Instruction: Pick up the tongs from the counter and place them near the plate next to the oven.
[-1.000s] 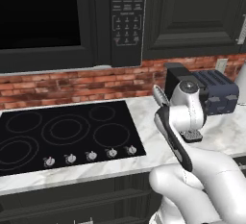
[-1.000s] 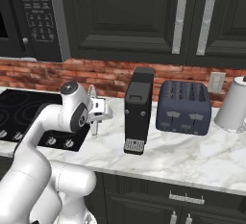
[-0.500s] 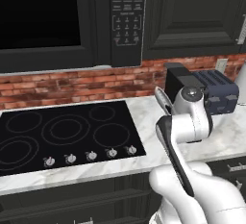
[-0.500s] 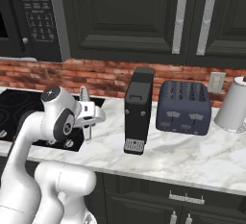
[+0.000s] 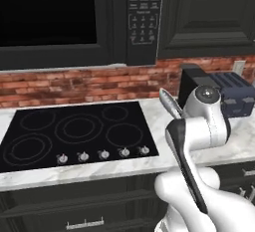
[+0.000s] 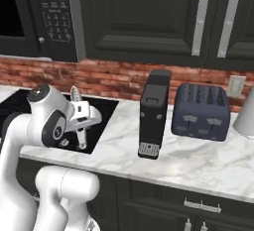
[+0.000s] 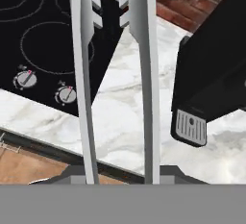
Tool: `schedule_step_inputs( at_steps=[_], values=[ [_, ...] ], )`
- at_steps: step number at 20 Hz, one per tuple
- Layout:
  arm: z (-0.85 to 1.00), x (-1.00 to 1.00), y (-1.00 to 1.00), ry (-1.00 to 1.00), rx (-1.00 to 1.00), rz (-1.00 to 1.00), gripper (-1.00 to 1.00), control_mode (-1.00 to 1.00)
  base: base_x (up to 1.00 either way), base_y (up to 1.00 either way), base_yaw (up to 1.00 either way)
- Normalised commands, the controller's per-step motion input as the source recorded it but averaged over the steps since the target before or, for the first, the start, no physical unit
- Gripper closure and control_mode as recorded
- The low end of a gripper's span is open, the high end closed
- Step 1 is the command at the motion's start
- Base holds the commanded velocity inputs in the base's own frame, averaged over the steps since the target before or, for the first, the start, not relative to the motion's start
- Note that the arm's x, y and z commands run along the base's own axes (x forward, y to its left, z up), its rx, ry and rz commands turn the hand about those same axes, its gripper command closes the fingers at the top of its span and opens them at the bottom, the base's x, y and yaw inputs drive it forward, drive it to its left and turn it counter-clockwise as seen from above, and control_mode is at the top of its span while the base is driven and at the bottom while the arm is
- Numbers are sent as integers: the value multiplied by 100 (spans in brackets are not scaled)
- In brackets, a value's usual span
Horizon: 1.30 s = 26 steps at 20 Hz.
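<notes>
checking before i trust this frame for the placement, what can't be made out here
- Plate: no view tells where it sits.
- Tongs: hand view, top end cut off by the picture's edge, lower end hidden by the gripper; left base view, lower part behind the arm.
- Gripper: right base view, fingertips too small to tell the grip.

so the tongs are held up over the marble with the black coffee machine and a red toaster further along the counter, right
Nearly: the toaster is dark blue-grey, not red, as the right base view shows. The rest holds: the tongs are held up over the marble counter, and the black coffee machine stands further along.
</notes>
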Motion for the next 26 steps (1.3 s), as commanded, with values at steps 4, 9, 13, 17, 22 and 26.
schedule_step_inputs(
  at_steps=[4, 9, 13, 17, 22, 26],
  values=[
    [0, 0, 0, 0, 0, 0, 100, 100, -45, 49, 28],
    [0, 0, 0, 0, 0, 0, 100, 100, -49, 72, 36],
    [0, 0, 0, 0, 0, 0, 100, 100, -18, 97, 43],
    [0, 0, 0, 0, 0, 0, 100, 100, 2, 100, 34],
    [0, 0, 0, 0, 0, 0, 100, 100, 27, 100, 15],
    [0, 0, 0, 0, 0, 0, 100, 100, 38, 100, 1]
  ],
)
